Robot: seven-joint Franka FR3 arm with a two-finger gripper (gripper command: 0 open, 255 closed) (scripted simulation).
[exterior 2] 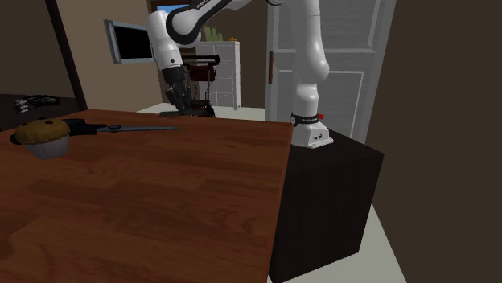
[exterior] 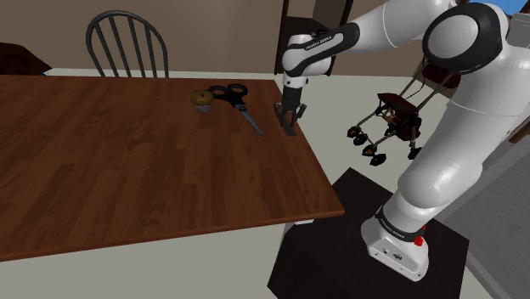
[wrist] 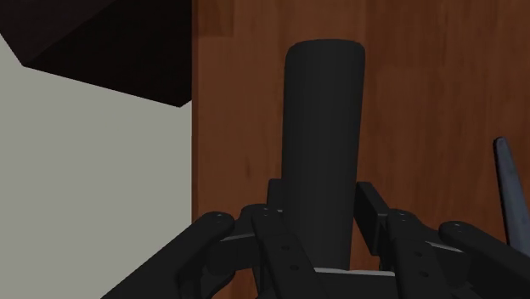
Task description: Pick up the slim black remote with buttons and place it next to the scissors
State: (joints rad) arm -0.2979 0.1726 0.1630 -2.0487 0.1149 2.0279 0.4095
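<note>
The slim black remote [wrist: 323, 127] is pinched between the jaws of the gripper [exterior: 289, 121] near the wooden table's [exterior: 127, 178] right edge, just right of the scissors [exterior: 237, 101]. The placing step is judged in hand. Lowering beside the blades, then release, is called for.

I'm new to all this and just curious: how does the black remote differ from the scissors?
The remote is clasped in the gripper; the scissors lie free on the table. The remote is one plain black bar with a rounded end; the scissors have black loop handles and grey blades. Both are slim and dark.
</note>
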